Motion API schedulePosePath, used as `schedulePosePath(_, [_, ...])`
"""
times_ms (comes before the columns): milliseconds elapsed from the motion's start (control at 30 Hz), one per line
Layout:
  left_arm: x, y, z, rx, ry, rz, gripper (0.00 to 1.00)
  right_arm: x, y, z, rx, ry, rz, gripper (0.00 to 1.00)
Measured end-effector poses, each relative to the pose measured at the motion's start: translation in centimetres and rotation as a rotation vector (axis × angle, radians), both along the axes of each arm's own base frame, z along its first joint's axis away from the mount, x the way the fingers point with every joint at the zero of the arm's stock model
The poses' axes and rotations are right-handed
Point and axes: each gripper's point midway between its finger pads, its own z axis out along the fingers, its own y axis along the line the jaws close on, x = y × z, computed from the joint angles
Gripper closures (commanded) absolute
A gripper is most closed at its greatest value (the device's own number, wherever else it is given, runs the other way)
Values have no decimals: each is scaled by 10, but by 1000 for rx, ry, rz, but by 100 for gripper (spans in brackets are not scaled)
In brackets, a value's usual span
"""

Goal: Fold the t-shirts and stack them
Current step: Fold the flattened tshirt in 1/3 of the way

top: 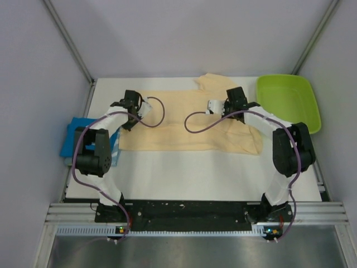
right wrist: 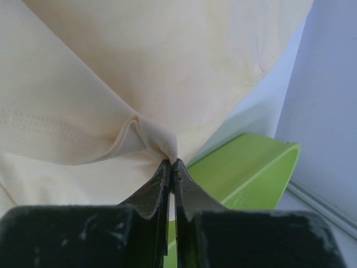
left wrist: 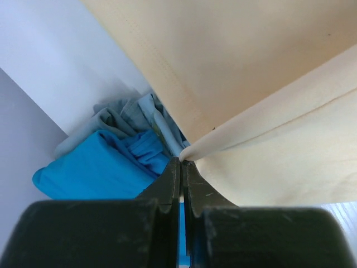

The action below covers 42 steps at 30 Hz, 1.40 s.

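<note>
The pale peach-cream t-shirt (top: 184, 120) lies spread across the middle of the table. My left gripper (top: 129, 100) is at the middle of its left side and is shut on a fold of its edge (left wrist: 192, 151). My right gripper (top: 234, 97) is at its far right side and is shut on a pinch of the same shirt (right wrist: 162, 142). The bright blue t-shirt (top: 72, 137) lies folded at the table's left edge, partly under my left arm; it also shows in the left wrist view (left wrist: 95, 167), with some grey-blue cloth (left wrist: 125, 117) bunched behind it.
The lime-green tray (top: 289, 100) sits at the far right corner, close beside my right gripper; its rim shows in the right wrist view (right wrist: 251, 173). Grey walls close in the table on the left, right and far sides.
</note>
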Motion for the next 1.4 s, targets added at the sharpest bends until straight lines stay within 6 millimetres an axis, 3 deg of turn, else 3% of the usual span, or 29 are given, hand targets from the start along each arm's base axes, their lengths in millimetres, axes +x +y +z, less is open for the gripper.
schedulePosePath(133, [1,4,-5,21,3,26,100,5,-4,1,-14,-4,7,100])
schedulePosePath(233, [-1,6,-16,34,30,42,83,10,-4,2,-7,-10,2,99])
schedulePosePath(300, [0,8,-22,45,36,60,70,18,-2,3,12,-20,-15,86])
schedulePosePath(367, [5,11,-21,59,20,84,58,31,0,3,43,-45,-47,59])
schedulePosePath(433, [20,15,-11,63,-22,120,47,51,2,6,84,-97,-112,48])
schedulePosePath(500, [52,18,15,42,-134,171,42,77,2,12,127,-163,-206,38])
schedulePosePath(600, [97,29,70,-17,-334,264,41,113,-2,37,207,-267,-384,37])
schedulePosePath(667, [120,41,118,-83,-470,337,46,121,-5,63,290,-319,-506,37])
schedulePosePath(733, [130,49,150,-141,-566,377,58,116,-6,89,392,-348,-584,31])
schedulePosePath(800, [124,53,167,-187,-593,369,61,90,-7,115,518,-339,-659,28])
schedulePosePath(867, [105,44,165,-227,-557,289,59,51,-7,141,655,-320,-707,27])
schedulePosePath(933, [73,20,146,-250,-456,160,49,2,-10,167,796,-301,-750,24])
schedulePosePath(967, [49,3,129,-251,-391,60,45,-20,-11,176,860,-291,-769,9])
schedulePosePath(1033, [8,-23,96,-240,-272,-89,38,-55,-14,180,956,-261,-814,8])
schedulePosePath(1133, [-47,-42,42,-214,-72,-241,35,-93,-19,145,1029,-159,-919,17])
schedulePosePath(1200, [-68,-33,12,-174,22,-276,32,-115,-32,92,1034,-51,-1066,19])
schedulePosePath(1333, [-85,-19,-14,-121,83,-299,32,-163,-63,-8,962,116,-1370,20])
schedulePosePath(1400, [-87,-15,-22,-94,85,-313,33,-182,-70,-34,954,149,-1474,21])
